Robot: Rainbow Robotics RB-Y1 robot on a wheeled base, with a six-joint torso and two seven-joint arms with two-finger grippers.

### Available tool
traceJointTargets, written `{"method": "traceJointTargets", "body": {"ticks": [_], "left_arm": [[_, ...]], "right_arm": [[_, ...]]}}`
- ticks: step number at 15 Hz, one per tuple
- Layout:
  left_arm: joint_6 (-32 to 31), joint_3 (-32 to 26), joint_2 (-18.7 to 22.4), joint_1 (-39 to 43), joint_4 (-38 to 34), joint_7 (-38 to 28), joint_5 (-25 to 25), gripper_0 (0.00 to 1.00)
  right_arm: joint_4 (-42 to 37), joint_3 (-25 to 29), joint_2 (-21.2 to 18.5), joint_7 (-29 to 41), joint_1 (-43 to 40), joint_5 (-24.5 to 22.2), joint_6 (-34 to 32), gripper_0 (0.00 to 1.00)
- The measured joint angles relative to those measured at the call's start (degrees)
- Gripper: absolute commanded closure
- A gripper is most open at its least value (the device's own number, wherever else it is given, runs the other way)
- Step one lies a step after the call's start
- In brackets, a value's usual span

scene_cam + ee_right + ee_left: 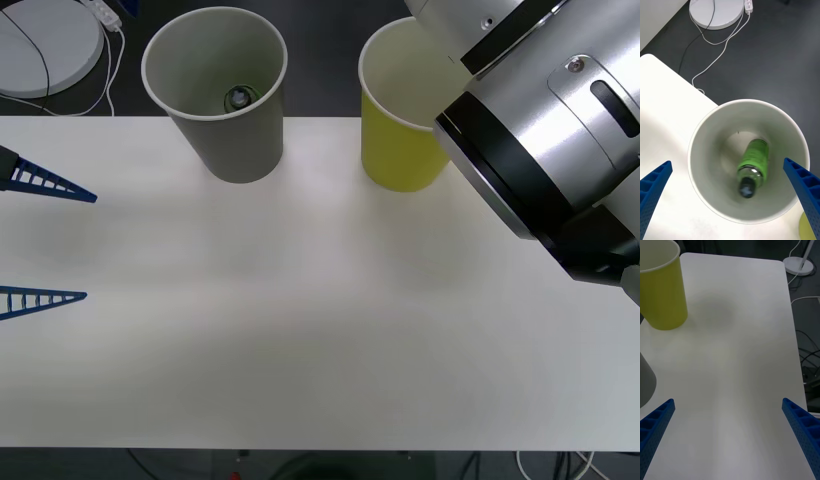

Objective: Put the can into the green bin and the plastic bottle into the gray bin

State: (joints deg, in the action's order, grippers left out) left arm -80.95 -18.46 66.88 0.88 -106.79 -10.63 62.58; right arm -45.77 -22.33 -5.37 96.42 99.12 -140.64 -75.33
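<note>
The gray bin [228,125] stands at the table's far edge, left of centre. The plastic bottle [753,163] lies tilted inside the gray bin [707,150], and its black cap [239,97] shows from the front. The green bin [398,150] stands to its right, its mouth partly covered by my right arm [545,130]. My right gripper [728,163] hangs open above the gray bin's mouth with nothing in it. At the table's left side my left gripper [90,245] is open and empty, high over the table. The green bin [663,288] stands beyond the left gripper [728,402]. The can is out of view.
The white table [300,330] stretches in front of both bins. A white round lamp base [45,45] with cables lies on the dark floor behind the table's far left corner. My right arm's bulk covers the far right of the table.
</note>
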Motion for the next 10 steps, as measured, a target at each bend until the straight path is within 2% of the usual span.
{"method": "traceJointTargets", "body": {"ticks": [7,10], "left_arm": [[0.0,0.0,0.0,0.0,0.0,0.0,0.0,0.0],[0.0,0.0,0.0,0.0,0.0,0.0,0.0,0.0]], "right_arm": [[-0.47,0.0,-0.06,-0.17,-0.04,0.44,0.0,0.0],[-1.2,0.76,-0.67,-2.75,-0.53,2.03,-0.45,0.0]]}}
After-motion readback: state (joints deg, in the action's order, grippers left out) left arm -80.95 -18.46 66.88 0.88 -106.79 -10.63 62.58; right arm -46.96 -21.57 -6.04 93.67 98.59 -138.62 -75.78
